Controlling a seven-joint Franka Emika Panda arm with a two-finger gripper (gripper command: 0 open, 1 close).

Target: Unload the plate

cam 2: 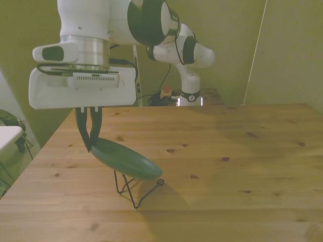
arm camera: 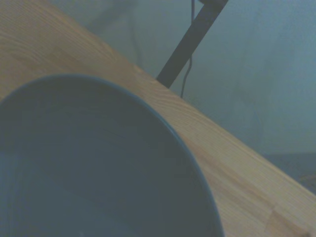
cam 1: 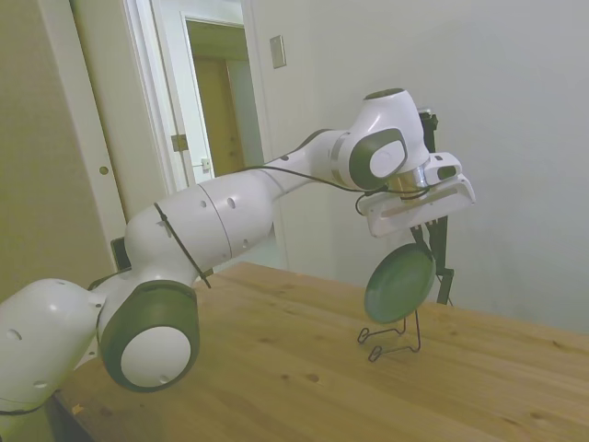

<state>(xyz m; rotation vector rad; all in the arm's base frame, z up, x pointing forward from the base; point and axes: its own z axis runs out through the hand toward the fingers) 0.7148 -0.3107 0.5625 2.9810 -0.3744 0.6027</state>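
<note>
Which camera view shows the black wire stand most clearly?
The side view shows it best: the wire stand stands alone on the table, mostly visible below the lifted plate. In the front view the plate partly covers the stand. The wrist view shows none of it.

Black wire stand [cam 2: 132,187] on wooden table [cam 2: 242,151]; door [cam 1: 216,110] seemingly ajar.

Dark green plate [cam 2: 124,159] tilted, lifted above table.

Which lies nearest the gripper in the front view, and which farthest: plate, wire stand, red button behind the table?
1. Plate, held in the gripper at its rim.
2. Wire stand, just below the plate.
3. Red button, beyond the table's far edge.
</note>
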